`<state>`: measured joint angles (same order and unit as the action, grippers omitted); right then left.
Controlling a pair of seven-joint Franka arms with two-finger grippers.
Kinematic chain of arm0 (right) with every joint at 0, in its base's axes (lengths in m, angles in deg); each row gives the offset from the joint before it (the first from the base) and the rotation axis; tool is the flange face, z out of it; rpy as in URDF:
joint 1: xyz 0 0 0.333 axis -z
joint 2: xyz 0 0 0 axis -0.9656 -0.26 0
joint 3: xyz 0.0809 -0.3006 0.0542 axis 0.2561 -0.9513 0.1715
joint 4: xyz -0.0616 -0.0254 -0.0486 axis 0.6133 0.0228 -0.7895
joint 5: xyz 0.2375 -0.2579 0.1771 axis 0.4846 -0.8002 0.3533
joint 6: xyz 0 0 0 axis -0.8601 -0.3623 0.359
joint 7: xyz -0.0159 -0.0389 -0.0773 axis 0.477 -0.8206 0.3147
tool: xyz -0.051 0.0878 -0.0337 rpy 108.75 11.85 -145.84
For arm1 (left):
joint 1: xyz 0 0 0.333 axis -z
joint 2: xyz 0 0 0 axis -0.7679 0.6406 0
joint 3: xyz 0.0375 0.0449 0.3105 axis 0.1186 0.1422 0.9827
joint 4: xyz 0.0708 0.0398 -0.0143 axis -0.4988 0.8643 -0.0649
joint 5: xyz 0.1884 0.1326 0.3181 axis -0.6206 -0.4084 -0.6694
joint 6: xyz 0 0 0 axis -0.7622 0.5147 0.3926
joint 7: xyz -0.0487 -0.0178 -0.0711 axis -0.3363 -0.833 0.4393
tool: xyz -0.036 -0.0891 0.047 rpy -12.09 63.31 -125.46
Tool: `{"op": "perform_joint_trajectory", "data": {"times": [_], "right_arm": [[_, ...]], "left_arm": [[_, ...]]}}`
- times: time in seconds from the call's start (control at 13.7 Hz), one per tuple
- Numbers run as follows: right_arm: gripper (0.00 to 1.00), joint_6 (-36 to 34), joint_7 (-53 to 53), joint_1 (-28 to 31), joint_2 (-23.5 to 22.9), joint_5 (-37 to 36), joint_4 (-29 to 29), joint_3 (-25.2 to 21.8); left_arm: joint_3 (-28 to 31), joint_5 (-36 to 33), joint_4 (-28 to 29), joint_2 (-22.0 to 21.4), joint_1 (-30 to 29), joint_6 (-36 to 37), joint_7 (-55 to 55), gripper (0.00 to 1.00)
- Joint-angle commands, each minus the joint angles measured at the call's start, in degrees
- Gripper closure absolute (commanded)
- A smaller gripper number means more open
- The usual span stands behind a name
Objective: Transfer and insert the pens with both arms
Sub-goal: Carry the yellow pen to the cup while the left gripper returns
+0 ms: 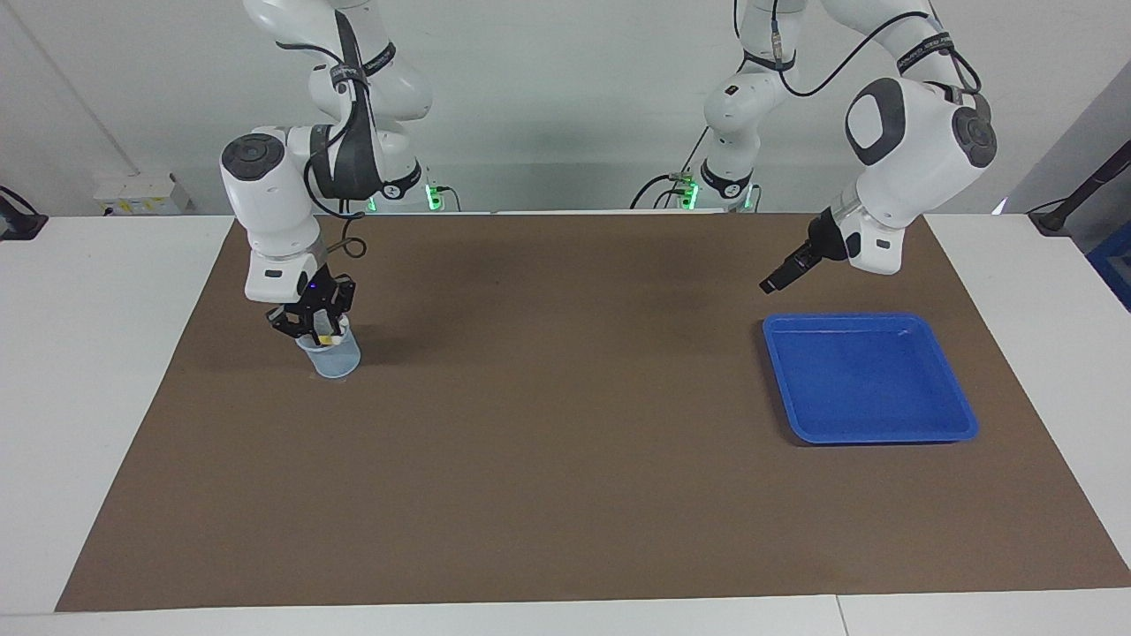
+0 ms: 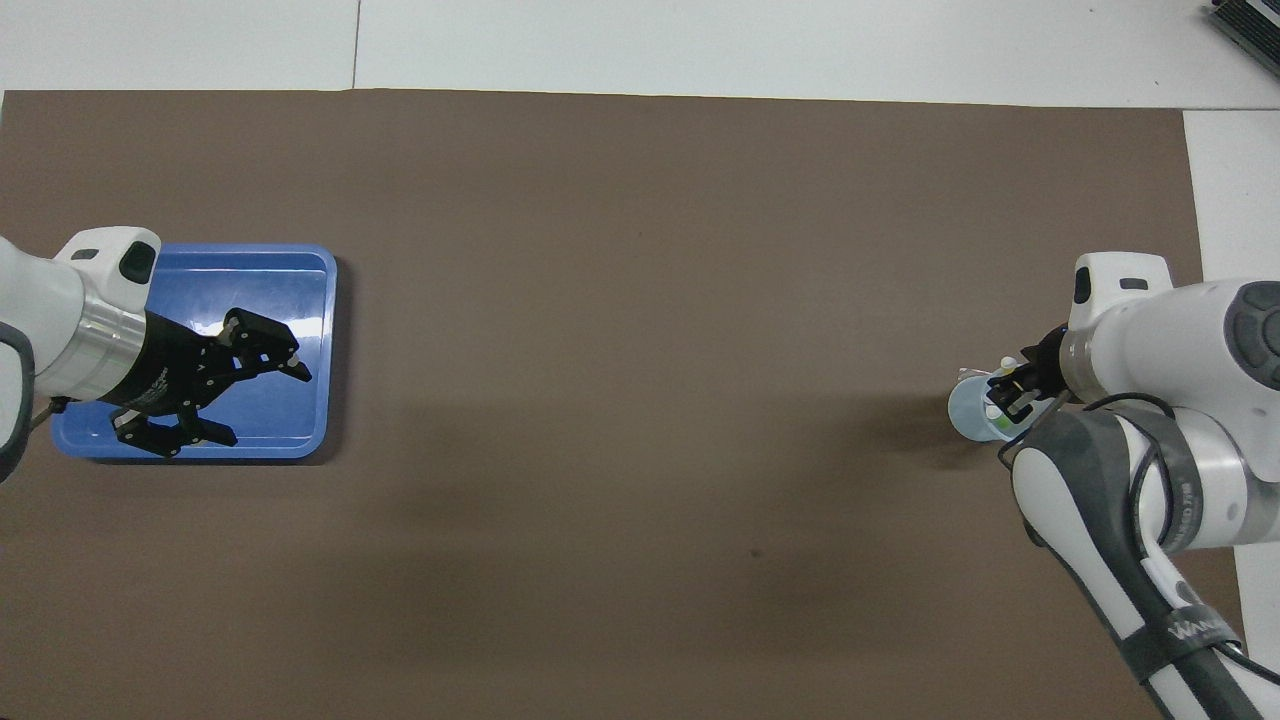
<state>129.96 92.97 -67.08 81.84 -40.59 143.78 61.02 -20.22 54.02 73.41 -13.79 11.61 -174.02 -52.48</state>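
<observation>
The right tool (image 1: 311, 329) is dipping into the cup (image 1: 336, 360) at the facing view's left-centre, with the yellow pen (image 1: 330, 336) standing between its jaws; its grip cannot be told. The left tool (image 2: 262, 405) is moving wide open and empty over the blue tray (image 1: 963, 424) at the right of that view.

One clear cup (image 1: 333, 355), one blue tray (image 1: 870, 380), one brown mat (image 1: 565, 459), two arms.

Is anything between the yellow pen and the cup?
Nothing visible: the slim yellow marker pen is at the pale translucent plastic cup's mouth, under the right gripper. The left gripper is moving over the blue plastic tray.
</observation>
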Motion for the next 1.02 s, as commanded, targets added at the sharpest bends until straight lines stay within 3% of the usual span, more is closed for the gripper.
{"op": "perform_joint_trajectory", "data": {"times": [0.0,0.29,0.51,0.8,0.95], "right_arm": [[0.0,-0.1,0.2,1.6,0.5,-0.8,-1.0,0.9],[0.0,-15.5,-0.1,1.6,0.6,0.0,-13.9,0.9],[0.0,-25.9,-7.9,0.8,0.8,0.1,-20.9,1.0],[0.0,-27.1,-17.9,0.5,2.1,2.1,-20.5,1.6],[0.0,-27.1,-18.2,-2.9,2.4,2.2,-20.7,0.0]], "left_arm": [[-0.2,-2.6,-1.1,-0.7,-1.7,-0.4,3.8,0.0],[-0.2,-5.7,-1.5,-0.8,-1.7,-0.4,6.6,0.0],[-0.3,-10.2,-2.5,-0.7,-1.8,-1.1,9.4,0.0],[0.4,-10.6,-3.7,-0.3,-1.9,-1.1,10.9,0.0],[0.6,-10.6,-3.7,-0.3,-2.0,-1.2,10.8,0.0]]}}
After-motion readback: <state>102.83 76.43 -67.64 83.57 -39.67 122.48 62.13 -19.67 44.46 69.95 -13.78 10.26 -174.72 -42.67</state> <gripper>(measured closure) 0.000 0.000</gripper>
